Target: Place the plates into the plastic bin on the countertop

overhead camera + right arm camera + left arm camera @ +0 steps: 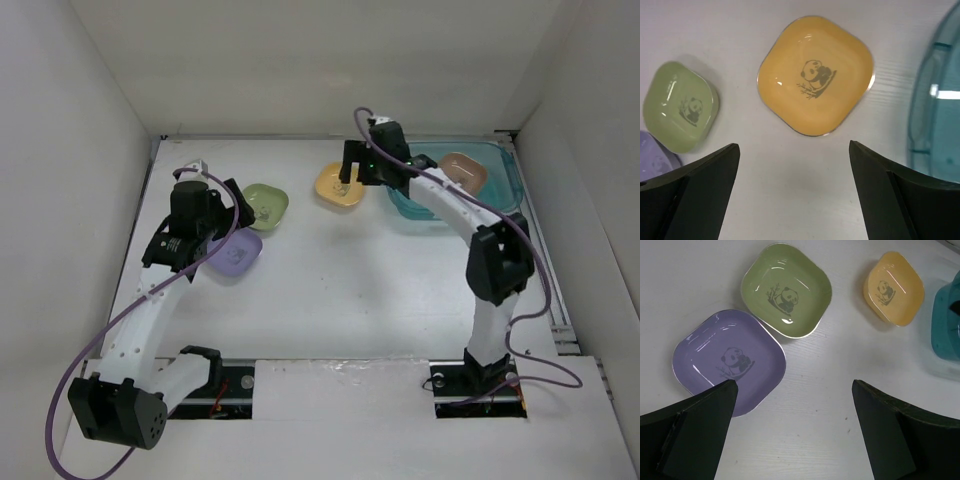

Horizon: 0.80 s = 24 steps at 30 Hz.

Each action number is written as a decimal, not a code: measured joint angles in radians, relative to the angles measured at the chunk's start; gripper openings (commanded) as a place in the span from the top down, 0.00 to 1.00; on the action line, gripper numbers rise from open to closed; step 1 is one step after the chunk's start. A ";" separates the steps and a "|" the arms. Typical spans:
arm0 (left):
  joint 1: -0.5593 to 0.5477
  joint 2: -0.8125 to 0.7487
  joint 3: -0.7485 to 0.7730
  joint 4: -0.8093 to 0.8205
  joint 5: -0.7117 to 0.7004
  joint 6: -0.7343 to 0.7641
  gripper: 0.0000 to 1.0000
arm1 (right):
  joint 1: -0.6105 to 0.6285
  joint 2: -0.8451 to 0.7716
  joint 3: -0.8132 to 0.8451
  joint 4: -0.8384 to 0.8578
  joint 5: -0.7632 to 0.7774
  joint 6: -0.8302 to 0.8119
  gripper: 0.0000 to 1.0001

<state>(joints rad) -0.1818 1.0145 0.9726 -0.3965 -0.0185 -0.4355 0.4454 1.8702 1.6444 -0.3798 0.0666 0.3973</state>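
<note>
- My left arm (150, 315) reached from its base at the near left toward the far-left part of the desk (340, 290), a white surface shut in by white walls (70, 150).
- My left jaws stood wide apart and held nothing. They hung above the desk, and in the left wrist view one of them covered the near corner of the purple plate (730, 362).
- That purple plate lay flat on the desk at the left, with a dark panda print in its centre. In the top view it sat partly under my left wrist.
- The green plate (786, 290) lay just beyond it, to the far right. The two rims came so close that I could not tell whether they touched.
- The yellow-orange plate (815, 75) lay farther right on the desk, apart from the green one. It was near the left wall of the plastic bin (508, 178) but outside it.
- My right jaws were also wide apart and empty, hanging above the desk. In the right wrist view the yellow-orange plate showed just beyond the gap between them.
- My right arm (495, 268) curved up from its base at the near right and crossed over the left part of the bin.
- The bin, translucent teal, stood at the far right of the desk.
- A brown-pink plate (463, 172) lay inside the bin.
</note>
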 measured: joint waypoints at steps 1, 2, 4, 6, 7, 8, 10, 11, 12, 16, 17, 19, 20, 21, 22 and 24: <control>0.000 0.000 0.000 -0.001 -0.002 0.000 0.00 | 0.016 0.037 0.019 -0.002 -0.010 -0.012 0.05; 0.000 0.000 0.000 -0.002 -0.003 0.000 0.00 | 0.028 0.079 0.043 -0.001 -0.021 -0.029 0.05; 0.000 0.000 0.000 -0.003 -0.004 0.000 0.00 | 0.051 0.171 0.100 -0.009 -0.026 -0.069 0.05; 0.000 0.000 0.000 -0.005 -0.003 -0.001 0.00 | 0.068 0.254 0.163 -0.024 -0.026 -0.107 0.05; 0.000 0.000 0.000 -0.005 -0.003 -0.001 0.00 | 0.074 0.293 0.199 -0.034 -0.027 -0.123 0.05; 0.000 0.000 0.000 -0.005 -0.002 -0.001 0.00 | 0.080 0.331 0.237 -0.046 -0.029 -0.139 0.05; 0.000 0.000 0.000 -0.005 -0.002 -0.001 0.00 | 0.089 0.394 0.306 -0.063 -0.034 -0.168 0.05; 0.000 0.000 -0.001 -0.005 -0.002 -0.003 0.00 | 0.093 0.420 0.337 -0.075 -0.037 -0.180 0.05; 0.000 0.000 -0.003 -0.005 -0.003 -0.007 0.00 | 0.095 0.446 0.372 -0.092 -0.040 -0.192 0.06; 0.000 0.017 -0.006 -0.021 -0.024 -0.031 0.00 | 0.096 0.509 0.452 -0.117 -0.046 -0.227 0.19; 0.000 0.026 -0.006 -0.025 -0.032 -0.038 0.00 | 0.097 0.512 0.452 -0.118 -0.049 -0.232 0.23; 0.000 0.042 -0.006 -0.037 -0.045 -0.048 0.00 | 0.097 0.513 0.442 -0.122 -0.051 -0.238 0.28; 0.000 0.048 -0.006 -0.042 -0.053 -0.053 0.00 | 0.097 0.513 0.436 -0.122 -0.053 -0.241 0.34; 0.000 0.050 -0.006 -0.047 -0.060 -0.056 0.00 | 0.097 0.513 0.433 -0.122 -0.058 -0.244 0.36; 0.000 0.050 -0.006 -0.051 -0.067 -0.060 0.00 | 0.097 0.513 0.429 -0.122 -0.064 -0.245 0.40; 0.000 0.050 -0.006 -0.056 -0.081 -0.068 0.00 | 0.099 0.513 0.419 -0.120 -0.072 -0.246 0.42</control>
<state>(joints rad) -0.1818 1.0649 0.9668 -0.4522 -0.0994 -0.5030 0.5442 2.3836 2.0636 -0.4999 -0.0059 0.1516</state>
